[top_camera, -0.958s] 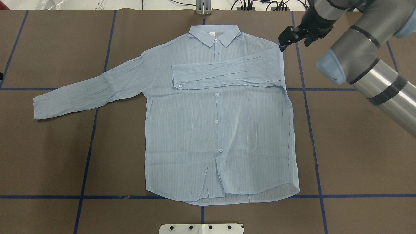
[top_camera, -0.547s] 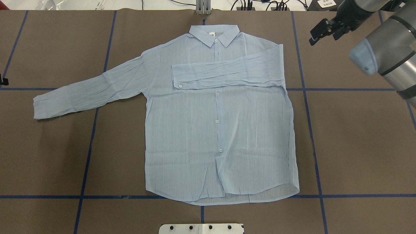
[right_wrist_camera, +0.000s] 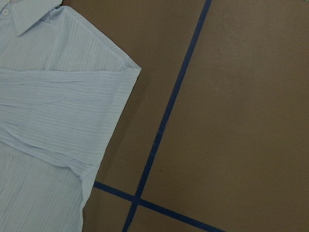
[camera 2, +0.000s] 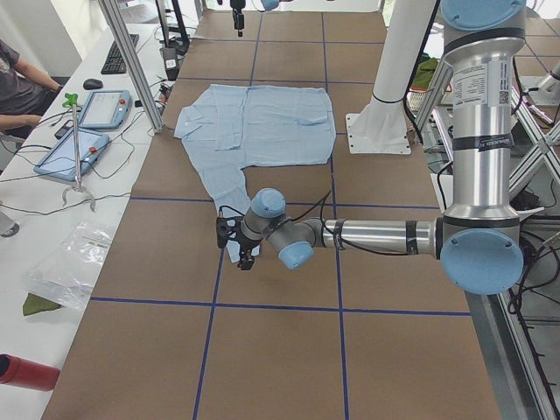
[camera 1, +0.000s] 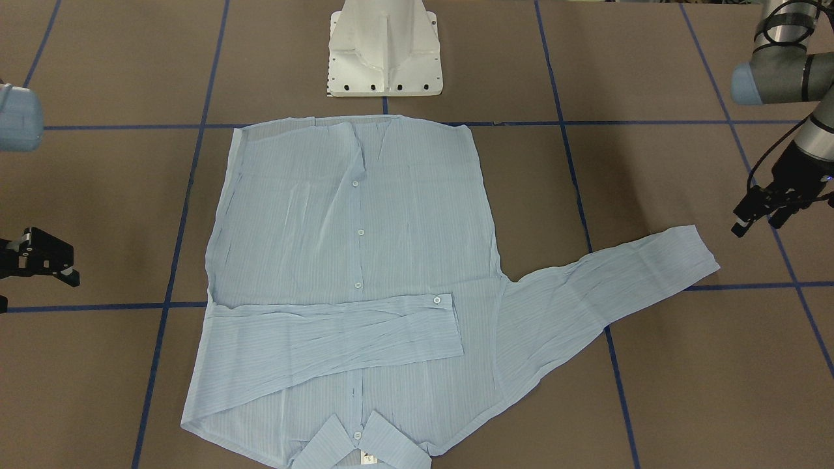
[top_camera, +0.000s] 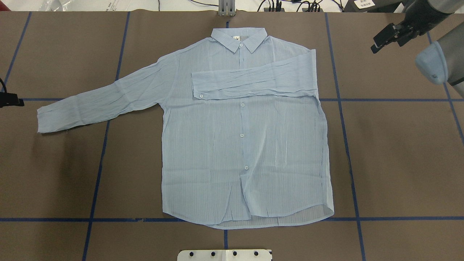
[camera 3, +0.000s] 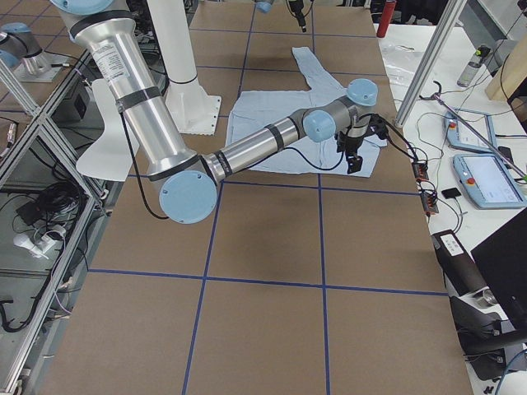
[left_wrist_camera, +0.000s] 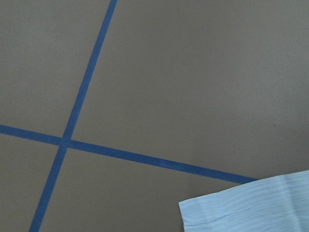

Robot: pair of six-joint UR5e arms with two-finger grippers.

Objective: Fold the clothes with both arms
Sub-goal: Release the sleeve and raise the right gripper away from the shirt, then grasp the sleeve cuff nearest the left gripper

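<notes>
The right gripper (top_camera: 386, 45) hung beyond the shirt's (top_camera: 243, 145) folded shoulder, the left gripper (camera 1: 756, 226) near the spread sleeve's cuff (top_camera: 40, 121) — both with fingers apart, holding nothing. The shirt lay flat mid-table (top_camera: 398, 163), with brown surface showing on every side.

The shirt (top_camera: 243, 145) is thin, half-sheer cloth, finely striped and creased, with smooth pale buttons (top_camera: 241, 135). Under the shirt, the table cover (top_camera: 398, 163) is matt brown, crossed by blue tape (top_camera: 346, 145). Beside the shirt, the right arm (camera 3: 255, 145) shows satin metal tubes and pale-blue plastic caps.
</notes>
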